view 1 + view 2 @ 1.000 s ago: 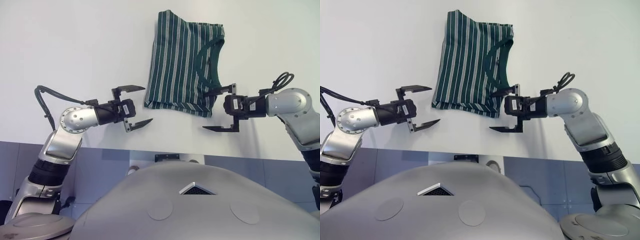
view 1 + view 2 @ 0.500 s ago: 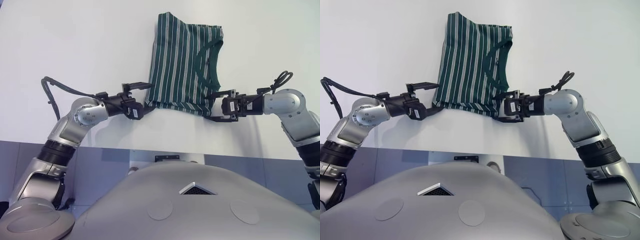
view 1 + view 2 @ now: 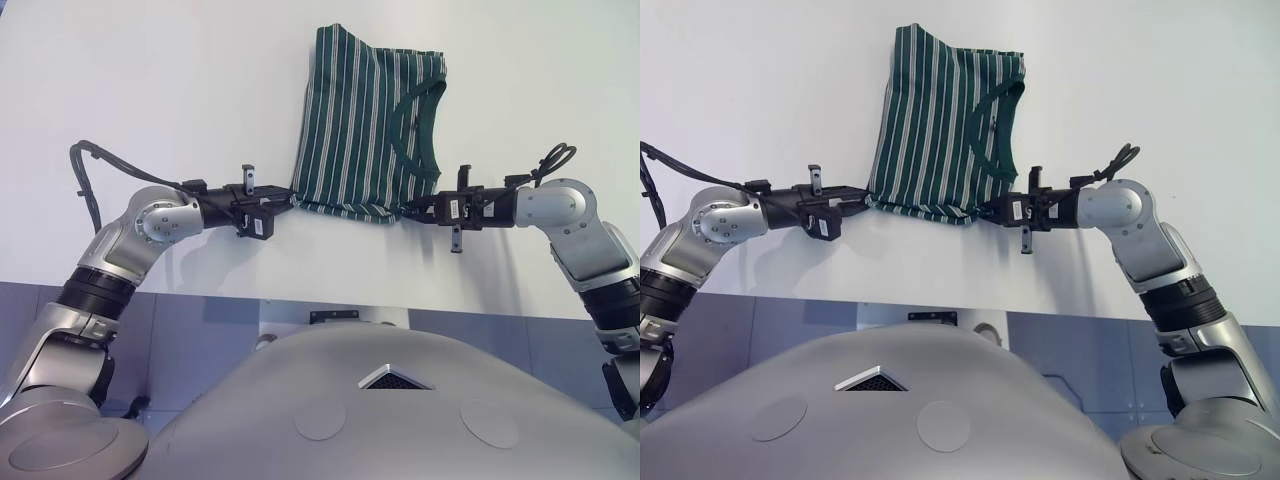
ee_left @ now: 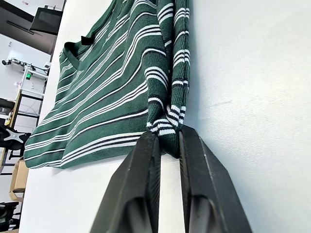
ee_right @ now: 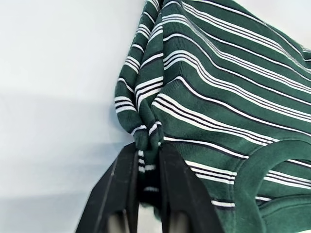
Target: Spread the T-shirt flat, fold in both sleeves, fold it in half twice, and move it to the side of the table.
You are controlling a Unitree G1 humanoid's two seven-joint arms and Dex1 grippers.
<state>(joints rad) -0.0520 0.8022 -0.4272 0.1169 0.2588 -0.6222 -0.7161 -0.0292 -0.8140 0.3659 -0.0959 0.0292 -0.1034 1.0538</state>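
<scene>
Two grippers, open a second ago, now clamp the near hem: left gripper [image 3: 287, 200] on the near-left corner, right gripper [image 3: 408, 210] on the near-right. We note the T-shirt [image 3: 365, 110] lies folded mid-way across the table [image 3: 150, 80], running far; we judge the next half-fold can begin.

L gripper [image 3: 288, 203] clamped, R gripper [image 3: 407, 212] clamped

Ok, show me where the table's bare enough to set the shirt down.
The table is bare left of the shirt, past the left pincer, and right of it, past the right pincer. The near strip is crowded: both pincers pinch the shirt's near corners there.
</scene>
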